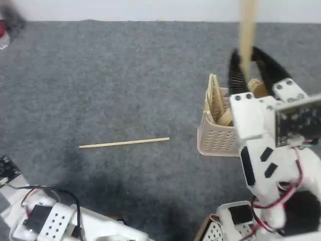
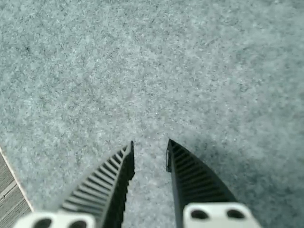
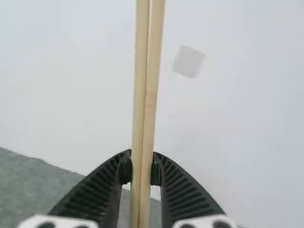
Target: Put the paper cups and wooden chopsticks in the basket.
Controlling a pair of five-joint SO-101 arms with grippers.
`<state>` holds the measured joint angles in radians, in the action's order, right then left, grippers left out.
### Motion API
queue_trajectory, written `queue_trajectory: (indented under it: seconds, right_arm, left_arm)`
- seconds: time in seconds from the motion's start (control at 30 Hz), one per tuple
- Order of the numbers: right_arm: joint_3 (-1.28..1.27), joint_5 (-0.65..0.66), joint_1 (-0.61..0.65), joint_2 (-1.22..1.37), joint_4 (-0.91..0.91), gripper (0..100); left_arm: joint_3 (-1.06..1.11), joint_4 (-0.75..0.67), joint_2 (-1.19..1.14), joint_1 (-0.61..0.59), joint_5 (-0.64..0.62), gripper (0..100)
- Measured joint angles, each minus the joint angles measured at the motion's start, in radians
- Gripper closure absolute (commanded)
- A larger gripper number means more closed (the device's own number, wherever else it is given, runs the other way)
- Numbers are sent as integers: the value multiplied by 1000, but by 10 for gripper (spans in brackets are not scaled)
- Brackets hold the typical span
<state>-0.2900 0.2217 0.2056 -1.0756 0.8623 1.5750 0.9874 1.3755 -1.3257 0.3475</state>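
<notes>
My right gripper hangs over the beige basket at the right of the table, shut on a pair of wooden chopsticks that stand upright. In the right wrist view the chopsticks rise between the black fingers of the gripper. The basket holds several chopsticks. One loose chopstick lies flat on the grey carpet mid-table. My left gripper is slightly open over bare carpet, holding nothing.
The grey carpet covers the table, with a white wall behind. The left arm's gripper is at the near left edge. A dark and red object shows at the far left corner.
</notes>
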Motion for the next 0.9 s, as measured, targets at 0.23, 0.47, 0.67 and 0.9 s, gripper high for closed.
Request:
queue_trajectory:
  seconds: [0.23, 0.47, 0.67, 0.9]
  right_arm:
    - [-535, -8, -32, -169, -327, 991]
    - [-669, -92, -48, -209, -351, 991]
    - [-695, -95, -46, -209, -351, 900]
    - [-677, -95, -46, -219, -252, 740]
  left_arm:
    - [0, 0, 0, 0, 0, 892]
    - [0, 0, 0, 0, 0, 892]
    - [0, 0, 0, 0, 0, 892]
    - [0, 0, 0, 0, 0, 892]
